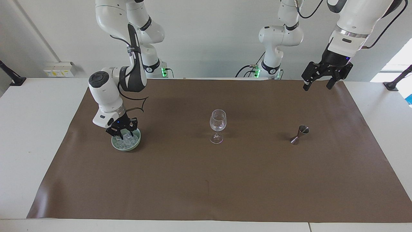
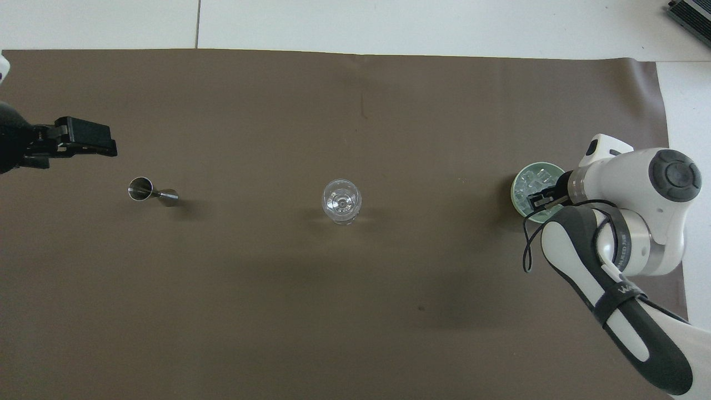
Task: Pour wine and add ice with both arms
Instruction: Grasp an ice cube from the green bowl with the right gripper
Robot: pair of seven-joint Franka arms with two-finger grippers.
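A green bowl [image 1: 136,143] [image 2: 521,179] holding a heap of clear ice [image 1: 129,140] [image 2: 527,186] sits toward the right arm's end of the table. My right gripper [image 1: 122,132] [image 2: 540,201] is down in the bowl among the cubes, and its tips are buried. A clear wine glass [image 1: 218,124] [image 2: 341,201] stands mid-mat. A steel jigger [image 1: 300,134] [image 2: 151,191] stands toward the left arm's end. My left gripper [image 1: 318,86] [image 2: 108,145] hangs open and empty, high over the mat, well apart from the jigger. Wine is out of view.
A brown mat [image 1: 206,180] covers most of the white table [image 1: 32,129]. Black clamp mounts [image 1: 13,79] stand at both table ends. The arm bases [image 1: 154,69] stand at the robots' edge.
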